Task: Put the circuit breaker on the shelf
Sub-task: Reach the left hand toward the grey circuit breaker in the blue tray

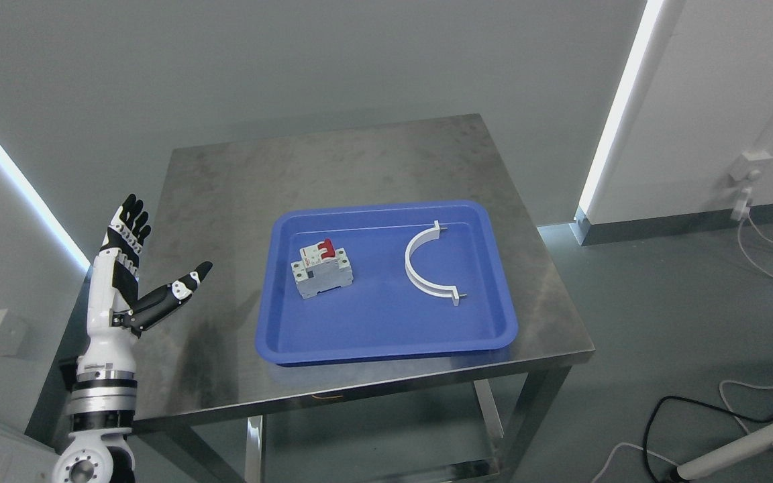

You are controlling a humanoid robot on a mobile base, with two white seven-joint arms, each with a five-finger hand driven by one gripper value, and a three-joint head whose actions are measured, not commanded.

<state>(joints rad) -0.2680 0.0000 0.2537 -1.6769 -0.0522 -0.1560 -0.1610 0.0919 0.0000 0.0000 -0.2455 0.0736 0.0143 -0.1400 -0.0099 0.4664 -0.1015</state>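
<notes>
Left hand [133,268] spread, circuit breaker [321,270] untouched.

white half-ring clamp [429,265], floor cables [772,248]

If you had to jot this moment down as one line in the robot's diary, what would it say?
stage: before grasp | left hand: raised beside table, open, empty | circuit breaker: in blue tray, left part | white curved bracket: tray, right part | right hand: unseen

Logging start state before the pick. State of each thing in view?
circuit breaker: in the tray's left half, ungrasped
white curved clamp: lying in the tray's right half, apart from the breaker
blue tray: flat on the metal table
left hand: open, raised left of the tray, holding nothing
</notes>
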